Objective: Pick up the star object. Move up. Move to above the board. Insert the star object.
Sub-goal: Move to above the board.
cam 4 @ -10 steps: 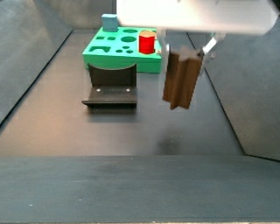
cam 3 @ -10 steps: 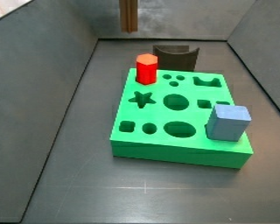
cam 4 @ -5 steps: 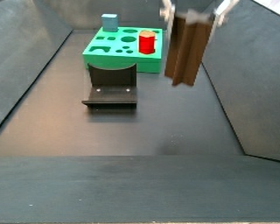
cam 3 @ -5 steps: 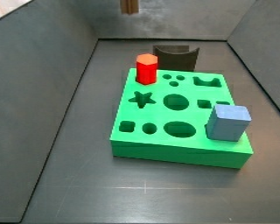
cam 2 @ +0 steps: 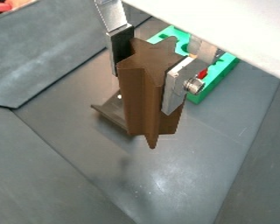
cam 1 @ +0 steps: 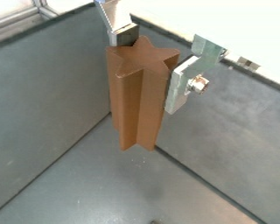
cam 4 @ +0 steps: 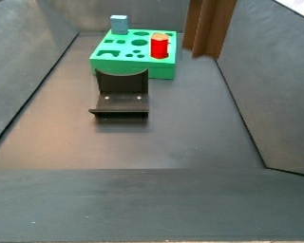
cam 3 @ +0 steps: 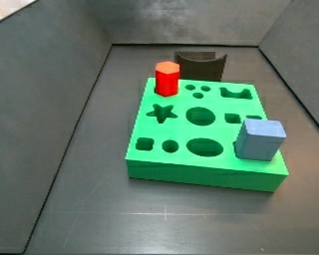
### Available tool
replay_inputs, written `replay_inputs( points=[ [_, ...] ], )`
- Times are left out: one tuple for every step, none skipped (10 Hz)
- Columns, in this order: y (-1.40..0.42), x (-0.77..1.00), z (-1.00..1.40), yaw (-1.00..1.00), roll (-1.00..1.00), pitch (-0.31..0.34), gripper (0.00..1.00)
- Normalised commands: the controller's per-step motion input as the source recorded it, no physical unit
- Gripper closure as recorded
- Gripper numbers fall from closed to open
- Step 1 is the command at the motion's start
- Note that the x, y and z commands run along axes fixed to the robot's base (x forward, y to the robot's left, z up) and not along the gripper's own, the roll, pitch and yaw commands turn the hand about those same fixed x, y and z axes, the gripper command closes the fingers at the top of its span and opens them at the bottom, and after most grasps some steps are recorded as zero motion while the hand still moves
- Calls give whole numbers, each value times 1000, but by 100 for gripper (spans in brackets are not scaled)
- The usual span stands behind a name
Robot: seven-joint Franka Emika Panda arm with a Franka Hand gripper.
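In both wrist views the gripper [cam 1: 150, 59] is clamped on the top of the star object [cam 1: 136, 101], a silver finger [cam 1: 184, 79] pressed against each side, and the brown prism hangs upright well above the dark floor [cam 1: 60, 105]. In a side view only the lower part of the star object [cam 4: 209, 27] shows at the upper edge, high above the floor and just beside the board [cam 4: 129, 55]; the gripper itself is out of that picture. The board [cam 3: 202, 134] lies flat with its star hole [cam 3: 161, 113] empty. A red peg [cam 3: 166, 78] stands in the board near the dark arch block [cam 3: 199, 66], and a blue cube [cam 3: 261, 138] sits on the board's other side
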Motion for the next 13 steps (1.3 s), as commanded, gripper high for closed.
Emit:
replay_inputs(
  points=[
    [42, 8, 786, -12, 13, 88, 100],
    [23, 4, 511, -3, 18, 91, 100],
    [17, 4, 404, -2, 21, 91, 100],
    [7, 5, 188, 1, 27, 92, 100],
    [-1000, 86, 55, 317, 44, 485, 100],
    [-1000, 89, 46, 305, 58, 459, 100],
    [-1000, 89, 52, 201, 60, 326, 100],
    [-1000, 92, 50, 115, 15, 219, 100],
    [-1000, 94, 52, 68, 10, 153, 100],
    [-1000, 96, 55, 46, 0, 109, 100],
    [-1000, 97, 59, 23, -8, 75, 100],
    [-1000, 99, 61, 20, -8, 61, 100],
    [-1000, 102, 64, 9, -5, 62, 100]
  ],
)
